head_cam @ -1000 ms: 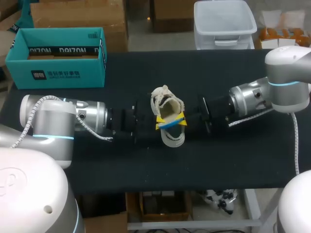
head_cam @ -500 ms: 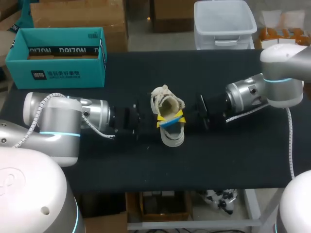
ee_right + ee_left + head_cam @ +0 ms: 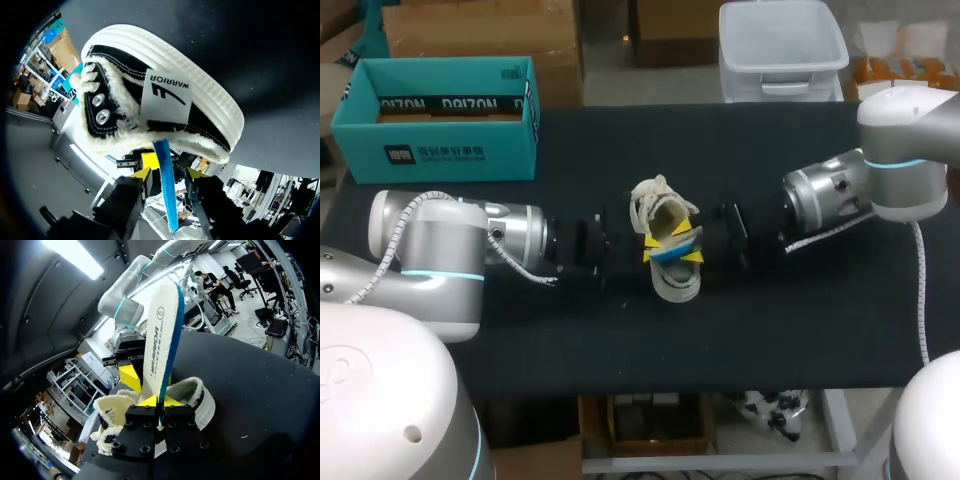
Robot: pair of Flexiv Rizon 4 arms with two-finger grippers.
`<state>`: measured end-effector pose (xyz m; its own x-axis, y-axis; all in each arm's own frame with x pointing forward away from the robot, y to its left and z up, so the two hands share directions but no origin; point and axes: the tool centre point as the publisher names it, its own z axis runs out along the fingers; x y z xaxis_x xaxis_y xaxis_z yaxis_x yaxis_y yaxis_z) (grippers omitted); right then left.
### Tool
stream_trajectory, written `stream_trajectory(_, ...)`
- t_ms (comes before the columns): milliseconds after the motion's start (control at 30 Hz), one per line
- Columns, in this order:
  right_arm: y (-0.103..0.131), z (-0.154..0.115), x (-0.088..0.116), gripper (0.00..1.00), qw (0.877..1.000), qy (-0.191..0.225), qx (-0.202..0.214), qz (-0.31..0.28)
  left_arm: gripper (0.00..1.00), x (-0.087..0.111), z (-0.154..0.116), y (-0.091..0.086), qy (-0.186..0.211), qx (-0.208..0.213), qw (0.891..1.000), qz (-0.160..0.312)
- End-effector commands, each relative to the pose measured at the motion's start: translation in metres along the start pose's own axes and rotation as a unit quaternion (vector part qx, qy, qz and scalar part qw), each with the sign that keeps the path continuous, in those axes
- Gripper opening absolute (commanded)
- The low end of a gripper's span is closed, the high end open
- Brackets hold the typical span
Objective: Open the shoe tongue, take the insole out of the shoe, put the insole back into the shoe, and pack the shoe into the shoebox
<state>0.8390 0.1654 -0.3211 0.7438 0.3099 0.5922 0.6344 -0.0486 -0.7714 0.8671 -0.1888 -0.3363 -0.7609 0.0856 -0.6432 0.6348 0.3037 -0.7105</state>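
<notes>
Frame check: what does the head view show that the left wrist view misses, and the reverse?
Head view only: the teal shoebox, set well apart from the shoe, and the left arm itself. Left wrist view only: the insole's white printed face, standing upright and clamped in the left pincer. Both: the shoe, the blue-edged insole, and the right pincer on the insole's far side.

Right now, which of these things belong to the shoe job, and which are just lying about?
For the job: shoe, insole, teal shoebox, left gripper, right gripper.
Just there: black table.
</notes>
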Motion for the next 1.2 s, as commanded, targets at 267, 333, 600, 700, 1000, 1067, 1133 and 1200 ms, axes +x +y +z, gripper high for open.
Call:
stream_trajectory(267, -0.013, -0.011, -0.009, 0.21, 0.999, 0.014, -0.046, -0.004, 0.0, 0.001, 0.001, 0.0, -0.005, 0.0, 1.0, -0.002)
stream_trajectory(333, -0.01, -0.012, -0.008, 0.18, 0.999, 0.015, -0.042, -0.008, 0.0, 0.001, 0.001, -0.001, -0.005, 0.0, 1.0, -0.002)
stream_trajectory(600, -0.004, -0.012, -0.004, 0.0, 0.999, 0.012, -0.037, -0.019, 0.0, 0.003, 0.0, -0.003, 0.005, 0.005, 1.0, -0.001)
stream_trajectory(700, -0.004, -0.012, -0.003, 0.0, 0.999, 0.011, -0.037, -0.021, 0.35, 0.004, -0.003, -0.008, 0.009, 0.012, 1.0, 0.001)
stream_trajectory(1000, -0.002, -0.01, -0.004, 0.0, 0.999, 0.011, -0.038, -0.022, 0.0, 0.006, -0.011, -0.026, 0.001, 0.039, 0.999, 0.017)
stream_trajectory(1067, -0.001, -0.009, -0.004, 0.0, 0.999, 0.01, -0.038, -0.022, 0.0, 0.006, -0.009, -0.028, 0.002, 0.041, 0.999, 0.019)
stream_trajectory(1133, 0.0, -0.008, -0.004, 0.0, 0.999, 0.01, -0.036, -0.022, 0.0, 0.006, -0.006, -0.028, 0.003, 0.04, 0.999, 0.021)
stream_trajectory(1200, 0.002, -0.008, -0.003, 0.0, 0.999, 0.01, -0.035, -0.022, 0.0, 0.005, -0.003, -0.026, 0.005, 0.034, 0.999, 0.023)
